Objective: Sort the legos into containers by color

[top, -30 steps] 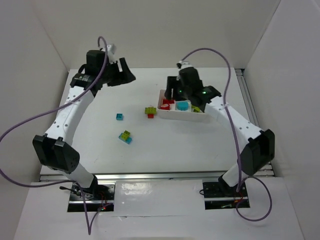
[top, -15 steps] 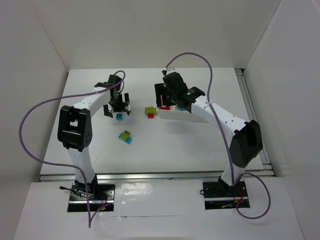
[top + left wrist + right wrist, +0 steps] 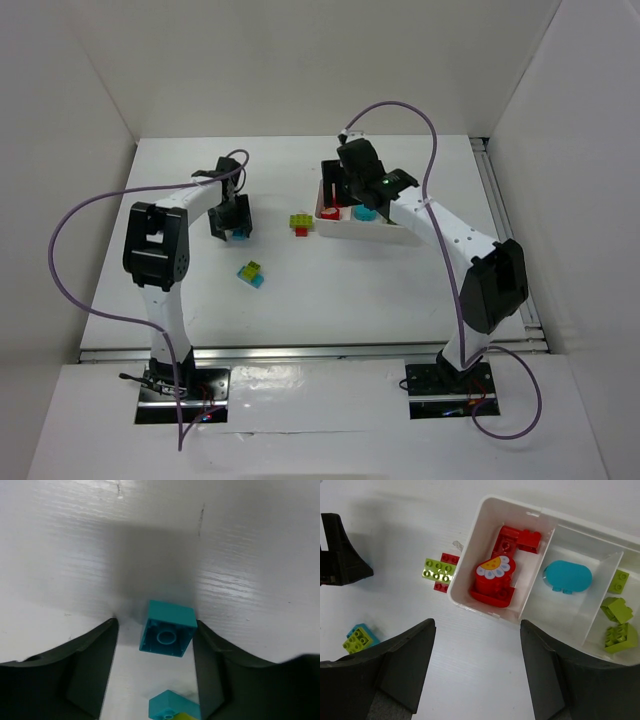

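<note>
left wrist: left end effector (image 3: 155,625) spread around a cyan brick (image 3: 168,635).

Bright, even light; soft shadow on table (image 3: 150,550) in L wrist view, near fingers (image 3: 75,680) blurred.

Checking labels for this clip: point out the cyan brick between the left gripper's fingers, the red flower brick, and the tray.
cyan brick (image 3: 167,635), left wrist view, centre of its facing side.
red flower brick (image 3: 494,568), right wrist view, flower print.
tray (image 3: 469,555), right wrist view, left wall.
</note>
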